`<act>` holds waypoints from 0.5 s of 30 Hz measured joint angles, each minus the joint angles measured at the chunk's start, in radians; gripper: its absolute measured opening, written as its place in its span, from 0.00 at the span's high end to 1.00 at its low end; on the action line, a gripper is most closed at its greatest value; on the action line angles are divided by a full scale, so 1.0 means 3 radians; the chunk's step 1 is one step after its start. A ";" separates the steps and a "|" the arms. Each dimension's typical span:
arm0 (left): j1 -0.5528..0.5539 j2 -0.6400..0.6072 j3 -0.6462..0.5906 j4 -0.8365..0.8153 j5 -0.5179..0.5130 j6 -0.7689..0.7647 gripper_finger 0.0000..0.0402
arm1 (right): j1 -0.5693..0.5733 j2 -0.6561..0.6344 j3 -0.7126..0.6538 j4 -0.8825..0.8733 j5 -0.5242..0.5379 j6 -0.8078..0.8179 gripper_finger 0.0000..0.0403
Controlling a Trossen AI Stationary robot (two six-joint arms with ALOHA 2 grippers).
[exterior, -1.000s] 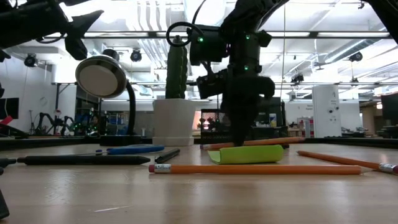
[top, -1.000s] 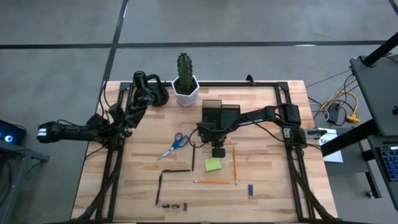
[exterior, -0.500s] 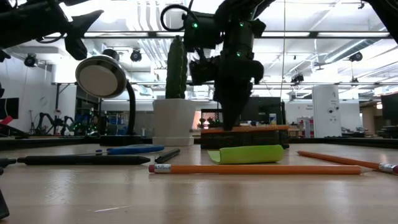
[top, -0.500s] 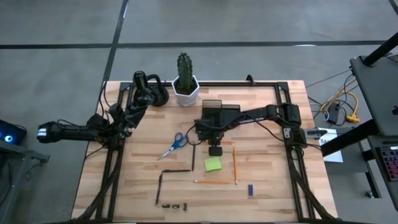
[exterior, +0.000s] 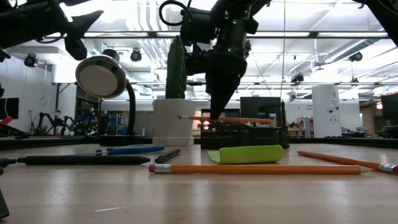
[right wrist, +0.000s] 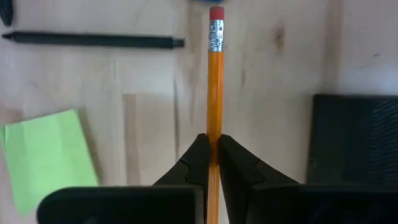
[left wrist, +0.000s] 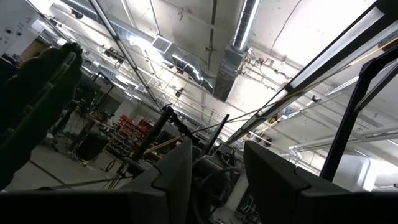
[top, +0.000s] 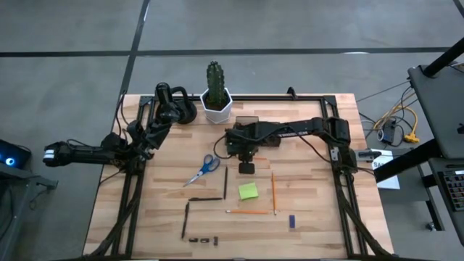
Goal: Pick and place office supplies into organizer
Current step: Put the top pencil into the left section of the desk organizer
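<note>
Right gripper [right wrist: 212,152] jaws pinching orange pencil [right wrist: 215,87], lifted beside organizer [exterior: 245,135] mid-bench; left gripper [left wrist: 214,165] jaws spread, above bench's left side.

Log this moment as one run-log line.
right gripper: shut on pencil, lifted beside organizer | left gripper: open, parked at table's left edge | pad, scissors: on table

honestly can't read any text, labels or numbers on anything I'm looking at here
</note>
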State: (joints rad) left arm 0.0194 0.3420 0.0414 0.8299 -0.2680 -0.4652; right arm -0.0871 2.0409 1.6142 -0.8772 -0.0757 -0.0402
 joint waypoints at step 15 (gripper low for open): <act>0.0000 -0.0014 0.0000 -0.0001 -0.0003 0.0001 0.68 | -0.0148 -0.0466 0.0010 0.0533 0.0131 -0.0044 0.97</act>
State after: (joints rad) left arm 0.0194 0.3378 0.0414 0.8295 -0.2687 -0.4648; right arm -0.1317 1.9012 1.6173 -0.7173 -0.0363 -0.0534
